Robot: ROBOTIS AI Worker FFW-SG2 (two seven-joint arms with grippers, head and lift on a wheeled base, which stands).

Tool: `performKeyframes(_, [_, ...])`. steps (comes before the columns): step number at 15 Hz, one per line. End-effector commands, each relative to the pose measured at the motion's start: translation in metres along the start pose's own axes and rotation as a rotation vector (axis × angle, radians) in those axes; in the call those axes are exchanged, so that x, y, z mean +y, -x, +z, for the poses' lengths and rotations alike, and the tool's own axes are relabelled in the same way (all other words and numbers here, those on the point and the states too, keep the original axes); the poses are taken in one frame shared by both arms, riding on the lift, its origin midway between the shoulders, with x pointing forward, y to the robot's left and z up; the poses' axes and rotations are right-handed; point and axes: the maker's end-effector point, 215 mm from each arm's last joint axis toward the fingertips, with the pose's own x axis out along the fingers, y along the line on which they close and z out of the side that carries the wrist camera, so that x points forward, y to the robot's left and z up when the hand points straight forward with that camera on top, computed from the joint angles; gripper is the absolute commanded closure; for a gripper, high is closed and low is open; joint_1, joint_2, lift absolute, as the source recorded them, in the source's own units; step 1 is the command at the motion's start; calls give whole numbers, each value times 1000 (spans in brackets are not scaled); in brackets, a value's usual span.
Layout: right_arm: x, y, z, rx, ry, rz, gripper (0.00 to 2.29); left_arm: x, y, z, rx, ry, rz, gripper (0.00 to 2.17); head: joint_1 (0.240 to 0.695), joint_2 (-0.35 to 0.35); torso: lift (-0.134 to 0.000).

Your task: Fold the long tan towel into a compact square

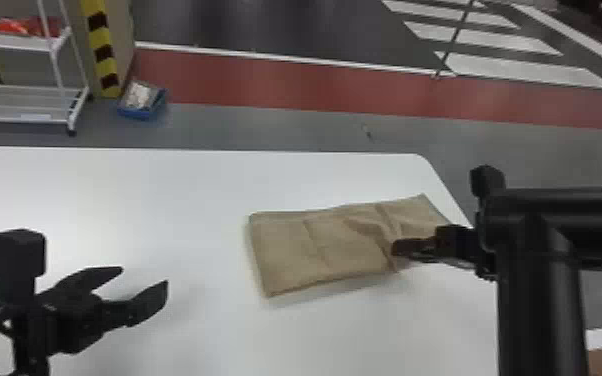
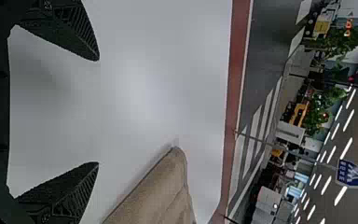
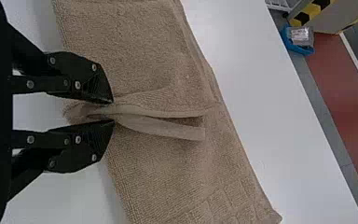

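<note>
In the head view the tan towel (image 1: 305, 250) lies folded as a long strip on the white table's right part. My right gripper (image 1: 405, 247) is at its near edge, right of the strip's middle. Seen from the right wrist, the right gripper (image 3: 113, 111) is opening slightly around a fold of the towel (image 3: 144, 56), and creases run away from the fingertips. My left gripper (image 1: 145, 283) stands open over the table, left of the towel and apart from it. In the left wrist view, nothing is between the left gripper's fingers (image 2: 98, 112); a towel corner (image 2: 163, 186) lies beyond them.
The white table (image 1: 115, 190) has its rounded far right corner just beyond the towel. On the floor behind are a blue bin (image 1: 140, 102) and a white wheeled rack (image 1: 25, 102) beside a striped pillar.
</note>
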Motion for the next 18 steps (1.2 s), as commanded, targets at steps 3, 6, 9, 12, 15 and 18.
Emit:
performKeyframes(3, [-7,6,8,-12,-14,-26,299,-2,-1,0,-4,-1,-6,87,695,-238,-124])
performKeyframes(6, [-20,7,13,-10,-34,-53,296,-1,1,0,-4,2,-5,87,695,-250,-124])
performKeyframes(9, [-35,6,16,5,-44,-102,292,-2,1,-2,-2,5,-9,87,695,-262,-124])
performKeyframes(12, [-51,4,19,21,-51,-151,292,-2,2,-1,-7,3,-8,87,695,-282,-124])
performKeyframes(15, [-43,-5,35,-18,0,-114,292,-2,2,-2,-5,4,-10,87,695,-291,-124])
performKeyframes(18, [-31,-9,47,-58,32,-70,292,0,3,-2,-6,7,-5,87,695,-278,-124])
